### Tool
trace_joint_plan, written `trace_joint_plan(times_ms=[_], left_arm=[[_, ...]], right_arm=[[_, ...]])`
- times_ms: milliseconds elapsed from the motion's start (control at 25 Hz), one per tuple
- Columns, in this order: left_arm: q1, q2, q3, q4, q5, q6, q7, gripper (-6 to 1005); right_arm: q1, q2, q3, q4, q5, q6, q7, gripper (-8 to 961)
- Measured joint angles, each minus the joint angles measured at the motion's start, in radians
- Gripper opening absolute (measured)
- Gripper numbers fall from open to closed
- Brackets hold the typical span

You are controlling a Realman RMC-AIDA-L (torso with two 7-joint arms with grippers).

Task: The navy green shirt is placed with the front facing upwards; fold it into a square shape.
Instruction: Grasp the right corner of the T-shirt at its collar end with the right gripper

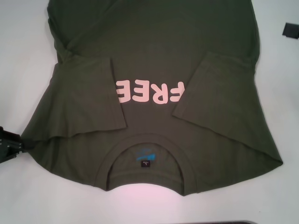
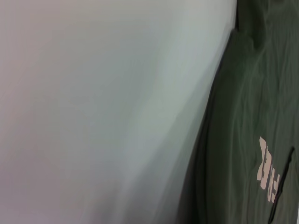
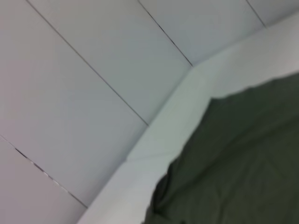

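On the white table (image 1: 18,56) we have the navy green shirt (image 1: 154,60) spread front up, collar (image 1: 145,161) at the near edge toward the robot, hem running out the far side of the head view. Both short sleeves are already turned inward over the chest: left sleeve (image 1: 88,98) lies flat beside the pink "FREE" lettering (image 1: 149,92), right sleeve (image 1: 215,88) overlaps the first letter a bit. We judge that tuck narrows the body toward a straight-sided panel, so what is left is folding along the length to get the square. Blue neck label (image 1: 145,155) shows inside the collar, which confirms front side up. Left gripper (image 1: 10,145) sits at the left edge of the head view, right at the shirt's left shoulder corner, low near the cloth; it is clenched, most likely gripping fabric, though only a dark part of it shows. We guess it is placed there to take that corner. Left wrist view shows only the shirt edge, lettering and bare table. Right gripper is in sight only in the head view; its wrist camera sees a shirt edge and the table border. The right gripper's small dark tip is above the table far right, well apart from the shirt.
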Motion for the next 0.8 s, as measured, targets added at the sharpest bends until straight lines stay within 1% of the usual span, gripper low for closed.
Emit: trace_joint_plan(times_ms=[80, 160, 360, 480, 600, 800], left_arm=[[0.0, 0.0, 0.0, -0.002, 0.001, 0.004, 0.003, 27], [0.0, 0.001, 0.0, -0.005, 0.002, 0.012, 0.006, 27], [-0.002, 0.0, 0.0, -0.005, 0.004, 0.02, 0.014, 26], [-0.004, 0.001, 0.001, -0.001, 0.004, 0.021, 0.017, 26], [-0.006, 0.003, -0.001, 0.002, 0.005, 0.021, 0.017, 27], [-0.011, 0.004, -0.006, 0.002, 0.005, 0.014, 0.016, 27]], right_arm=[[-0.001, -0.014, -0.002, -0.001, -0.034, -0.006, 0.036, 748], [0.001, -0.034, -0.002, -0.002, -0.079, -0.019, 0.073, 748], [0.001, -0.093, -0.003, -0.004, -0.2, -0.084, 0.153, 748], [-0.002, -0.117, -0.001, -0.005, -0.264, -0.137, 0.184, 748], [-0.002, -0.131, 0.004, -0.017, -0.337, -0.183, 0.219, 748], [-0.003, -0.131, -0.001, -0.022, -0.436, -0.198, 0.274, 748]])
